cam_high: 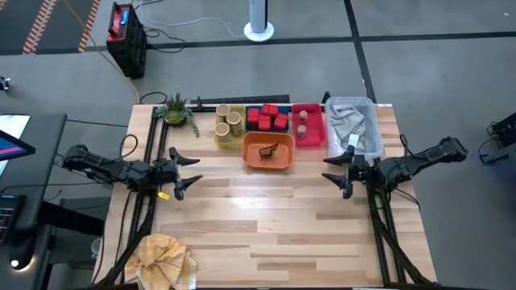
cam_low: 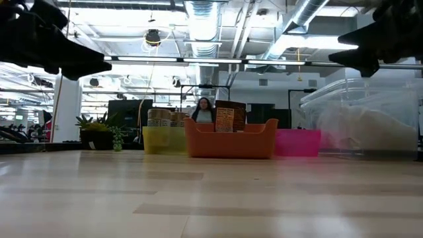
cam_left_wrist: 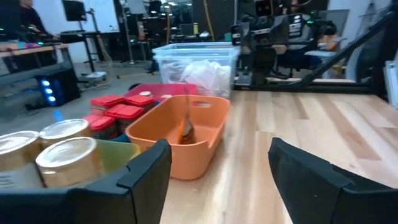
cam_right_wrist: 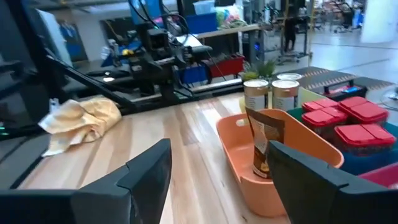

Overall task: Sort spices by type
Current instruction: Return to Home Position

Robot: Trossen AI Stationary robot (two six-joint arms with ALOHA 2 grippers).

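Observation:
Tan cylindrical jars [cam_high: 228, 121] stand in a yellow tray [cam_high: 219, 138]. Red cube-like tins [cam_high: 268, 118] fill a blue tray [cam_high: 268, 105], and two small shakers [cam_high: 302, 122] stand in a pink tray [cam_high: 313, 137]. A dark brown piece [cam_high: 268, 149] leans upright inside an orange tray [cam_high: 268, 163]; it also shows in the right wrist view [cam_right_wrist: 266, 146]. My left gripper [cam_high: 192, 171] [cam_left_wrist: 217, 155] hovers open, left of the trays. My right gripper [cam_high: 329, 169] [cam_right_wrist: 221, 152] hovers open to the right of the orange tray.
A clear bin [cam_high: 367, 109] holding grey cloth stands right of the pink tray. A small green plant [cam_high: 177, 109] sits at the far left, and a crumpled yellow cloth [cam_high: 164, 256] lies at the near left edge. A person [cam_low: 203, 109] sits beyond the table.

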